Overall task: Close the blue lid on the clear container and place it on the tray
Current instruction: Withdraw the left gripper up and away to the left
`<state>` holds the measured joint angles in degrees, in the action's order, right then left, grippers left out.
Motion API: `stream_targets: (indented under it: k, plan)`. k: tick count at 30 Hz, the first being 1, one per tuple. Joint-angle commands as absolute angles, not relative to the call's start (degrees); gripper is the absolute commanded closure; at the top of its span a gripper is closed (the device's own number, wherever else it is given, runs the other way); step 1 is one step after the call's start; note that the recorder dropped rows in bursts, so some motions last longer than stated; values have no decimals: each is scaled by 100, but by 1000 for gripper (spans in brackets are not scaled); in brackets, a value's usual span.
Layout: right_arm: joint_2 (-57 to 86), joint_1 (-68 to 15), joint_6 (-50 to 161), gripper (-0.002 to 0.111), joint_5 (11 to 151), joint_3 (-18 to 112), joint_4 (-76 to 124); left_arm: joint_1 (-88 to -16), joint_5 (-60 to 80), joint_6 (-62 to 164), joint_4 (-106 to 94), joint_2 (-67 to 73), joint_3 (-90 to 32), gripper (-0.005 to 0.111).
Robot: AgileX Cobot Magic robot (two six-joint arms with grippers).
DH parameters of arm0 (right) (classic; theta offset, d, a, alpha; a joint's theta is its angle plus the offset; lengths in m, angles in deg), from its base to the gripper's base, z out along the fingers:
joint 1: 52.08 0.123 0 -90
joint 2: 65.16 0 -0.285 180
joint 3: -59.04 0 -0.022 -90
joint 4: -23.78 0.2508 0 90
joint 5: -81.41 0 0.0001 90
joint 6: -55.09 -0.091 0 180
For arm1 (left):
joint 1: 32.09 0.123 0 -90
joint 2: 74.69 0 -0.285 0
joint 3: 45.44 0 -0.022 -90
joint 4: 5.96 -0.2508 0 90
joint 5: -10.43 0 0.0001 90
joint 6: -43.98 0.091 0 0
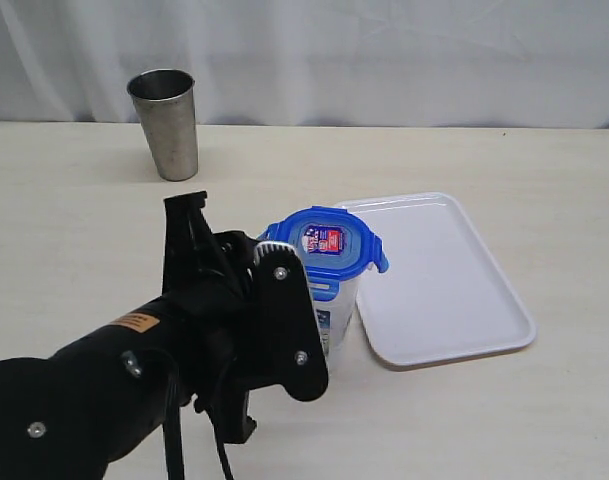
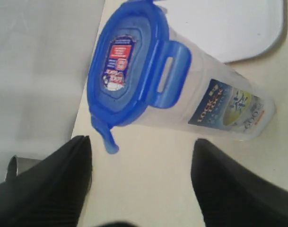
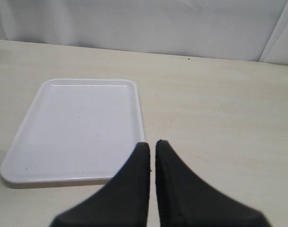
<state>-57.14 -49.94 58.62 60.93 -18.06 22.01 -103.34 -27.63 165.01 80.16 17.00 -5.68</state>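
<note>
The clear container (image 1: 336, 318) stands upright on the table, just beside the near-left corner of the white tray (image 1: 446, 280). The blue lid (image 1: 327, 240) sits on its mouth; one side flap lies folded down, and at least one other sticks outward. In the left wrist view the lid (image 2: 125, 66) and the labelled container (image 2: 224, 101) lie just beyond my left gripper (image 2: 141, 146), which is open with only bare table between its fingers. My right gripper (image 3: 152, 144) is shut on nothing, over the table by the tray's (image 3: 77, 127) edge.
A grey steel cup (image 1: 167, 122) stands at the back left of the table. My left arm (image 1: 184, 360) fills the near-left of the exterior view and hides the container's lower left side. A white curtain backs the table.
</note>
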Motion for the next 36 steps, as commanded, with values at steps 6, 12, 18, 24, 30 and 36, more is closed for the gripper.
stream_targets:
  k: [6,12,18,24,30,36]
  plan:
    - [-5737,-5016,5891,104,6107,-1817,2186,-10258,-4025,16031,8352,1109,-558,70]
    - [-5737,-5016,5891,104,6107,-1817,2186,-9239,-2682,15167,7871,1091,-558,107]
    - [-5737,-5016,5881,104,6107,-1817,2186,-7797,-1095,13331,6165,1091,-558,107]
    - [-5737,-5016,5881,104,6107,-1817,2186,-6674,-827,9549,2811,1091,-558,107]
    - [-5737,-5016,5881,104,6107,-1817,2186,-5634,-1190,5205,-1166,1091,-558,107]
    - [-5737,-5016,5881,104,6107,-1817,2186,-3832,-4091,550,-5259,1091,-292,107]
